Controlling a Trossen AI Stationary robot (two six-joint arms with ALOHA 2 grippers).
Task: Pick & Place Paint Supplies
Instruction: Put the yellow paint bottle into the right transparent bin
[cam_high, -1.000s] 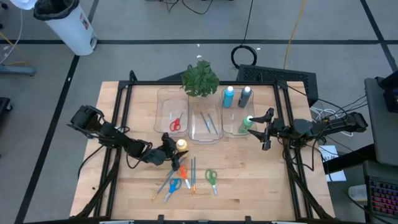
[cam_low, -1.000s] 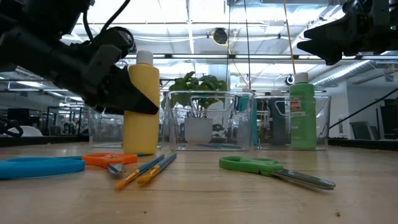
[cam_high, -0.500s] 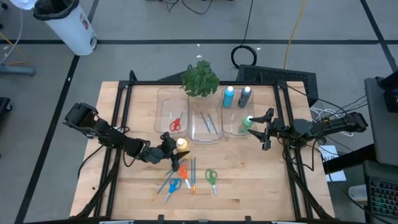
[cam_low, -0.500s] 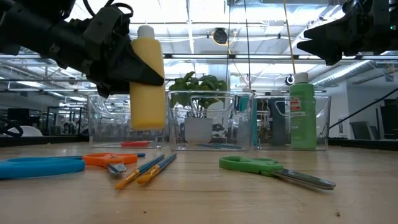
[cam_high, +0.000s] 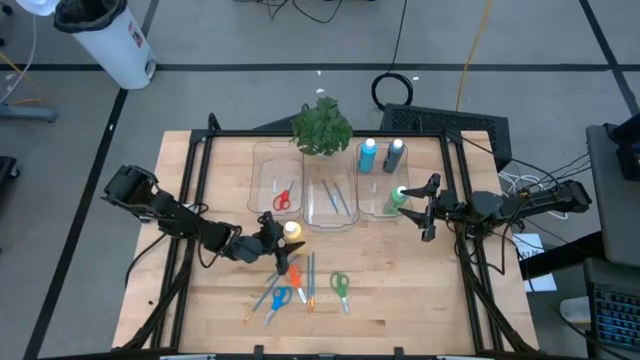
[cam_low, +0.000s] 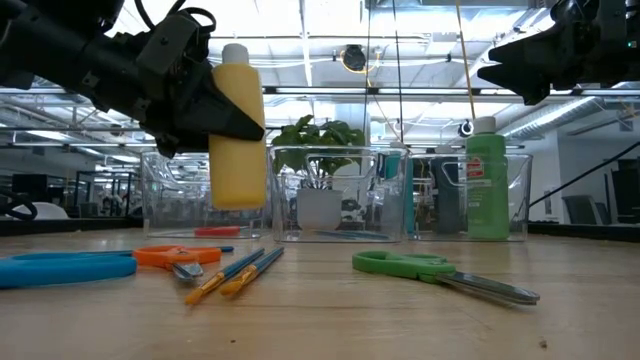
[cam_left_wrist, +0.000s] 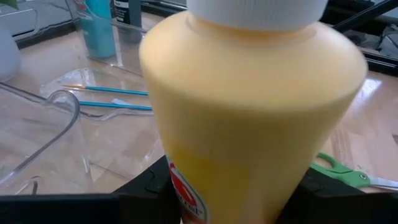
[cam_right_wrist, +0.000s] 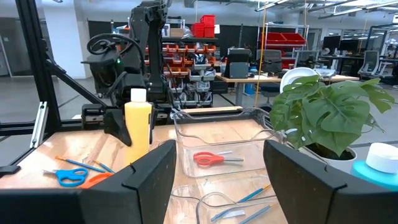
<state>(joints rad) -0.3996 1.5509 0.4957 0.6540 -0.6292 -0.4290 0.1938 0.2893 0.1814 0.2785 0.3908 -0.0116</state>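
Now, left arm low, fingers (cam_low: 215, 120) pinching yellow bottle (cam_low: 237, 135) off table, right arm fingers (cam_right_wrist: 211, 180) spread nr bins.

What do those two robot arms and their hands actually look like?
Both arms are dark, slim and jointed, with black cables running along them. The left hand and the right hand each end in two flat, black, angular fingers.

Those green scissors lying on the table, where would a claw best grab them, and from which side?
Probably from straight above, closing across the narrow neck where the handles meet the blades. The green scissors lie flat on the wooden table, closed, apart from the brushes, so both sides look free. The looped handles look wider and harder to pinch.
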